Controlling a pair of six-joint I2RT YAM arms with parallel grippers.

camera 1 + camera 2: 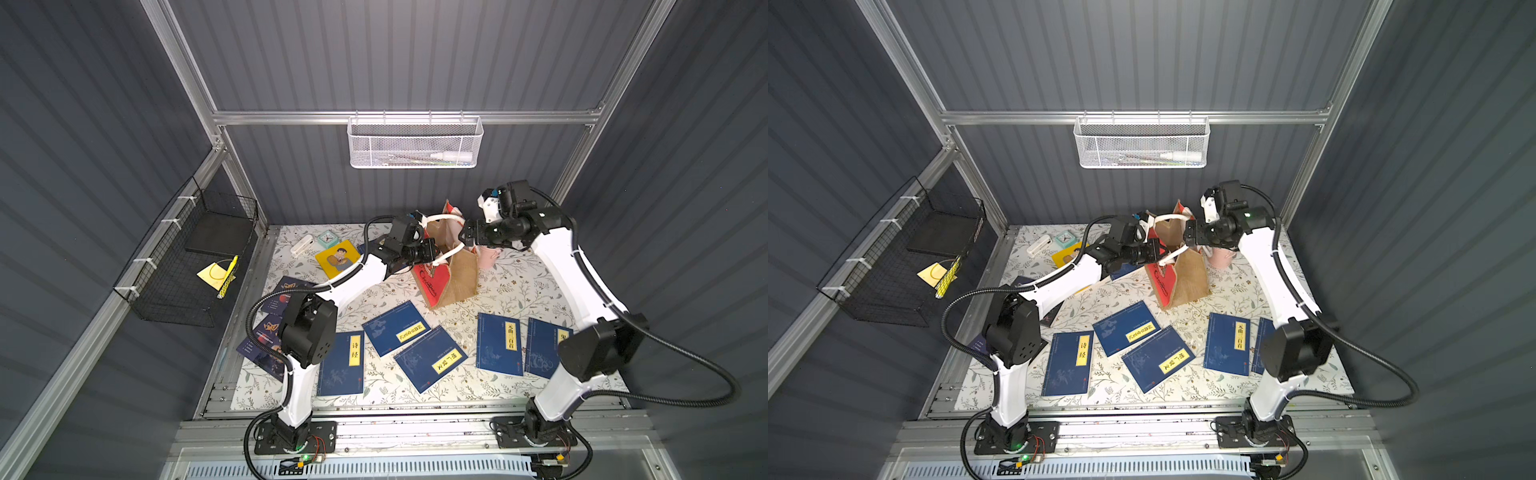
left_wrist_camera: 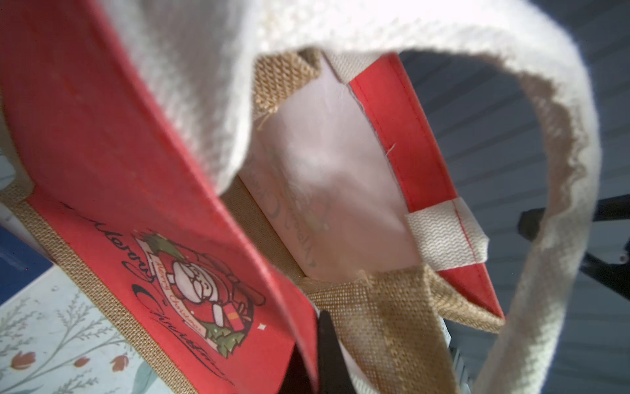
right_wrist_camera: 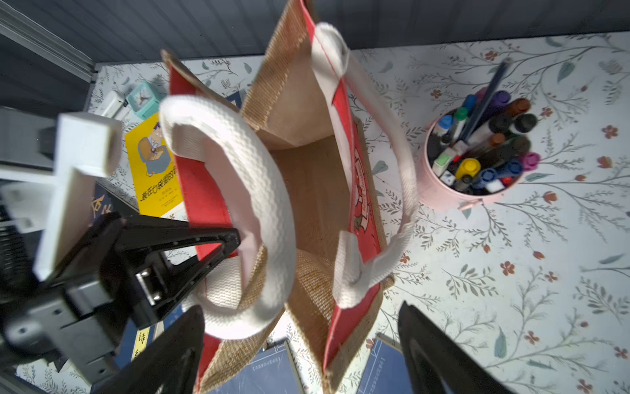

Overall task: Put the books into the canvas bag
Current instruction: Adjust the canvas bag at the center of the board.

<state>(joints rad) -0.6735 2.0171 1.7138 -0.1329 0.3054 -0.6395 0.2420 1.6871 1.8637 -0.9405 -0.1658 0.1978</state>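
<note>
The left gripper (image 3: pixel 234 237) is clamped on the red rim of the canvas bag (image 1: pixel 457 282), apparently to hold its mouth wide; the right gripper (image 1: pixel 466 237) is held spread above. The bag, upright near the back edge of the desk (image 1: pixel 519 282), is seen empty; books (image 1: pixel 397 328) lie flat along the front.

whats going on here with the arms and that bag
The left hand is shut on the rim of the standing bag. The right hand is open at the opposite rim, gripping nothing. The bag looks empty inside, and the books lie flat on the table, none packed yet.
</note>
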